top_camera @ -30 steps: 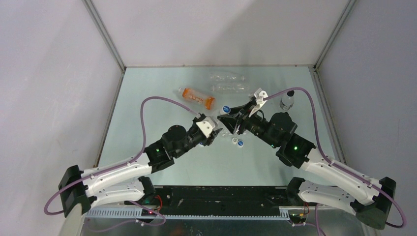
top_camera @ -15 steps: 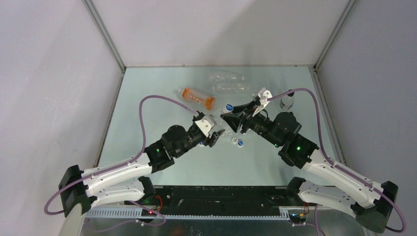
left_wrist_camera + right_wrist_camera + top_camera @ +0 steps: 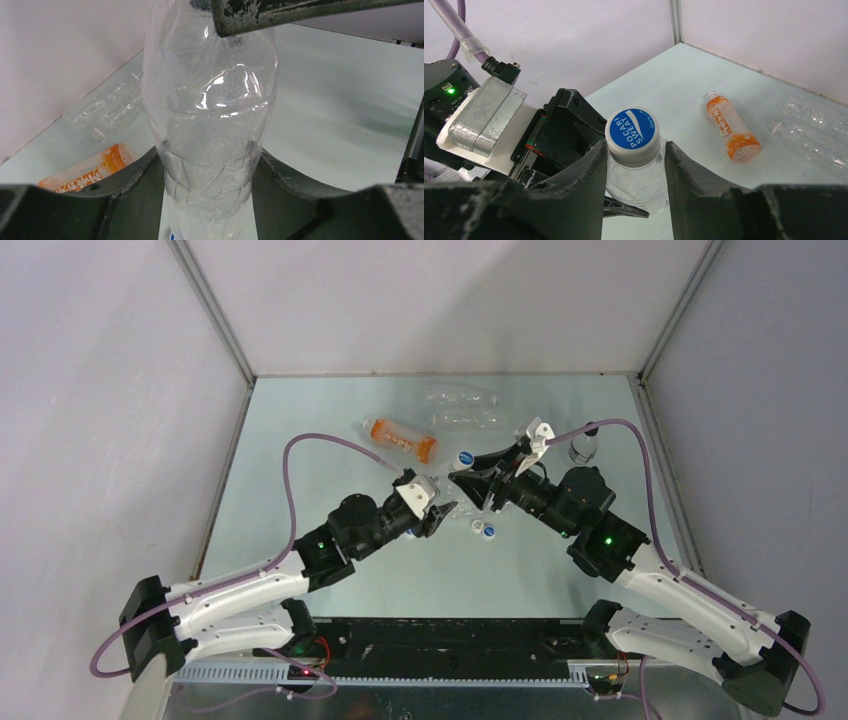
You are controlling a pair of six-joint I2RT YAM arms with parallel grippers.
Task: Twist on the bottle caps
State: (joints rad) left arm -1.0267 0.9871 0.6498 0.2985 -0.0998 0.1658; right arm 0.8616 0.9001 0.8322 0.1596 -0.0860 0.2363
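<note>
A clear ribbed bottle (image 3: 210, 100) is held between both arms above the table's middle. My left gripper (image 3: 207, 152) (image 3: 438, 512) is shut on its lower body, a finger pressed into each side. A white bottle cap with a blue top (image 3: 632, 131) (image 3: 464, 457) sits on the bottle's neck. My right gripper (image 3: 635, 145) (image 3: 468, 478) is closed round that cap and the shoulder below it. Two loose bottle caps (image 3: 484, 530) lie on the table beneath the grippers.
An orange-labelled bottle (image 3: 400, 440) (image 3: 729, 125) lies behind the grippers to the left. Two clear bottles (image 3: 462, 407) (image 3: 814, 130) lie near the back wall. A bottle with a black cap (image 3: 583, 447) stands upright at the right. The enclosure walls (image 3: 215, 440) flank the table.
My left gripper opened briefly and shut again on the bottle. The right gripper and the capped neck moved slightly up and to the right.
</note>
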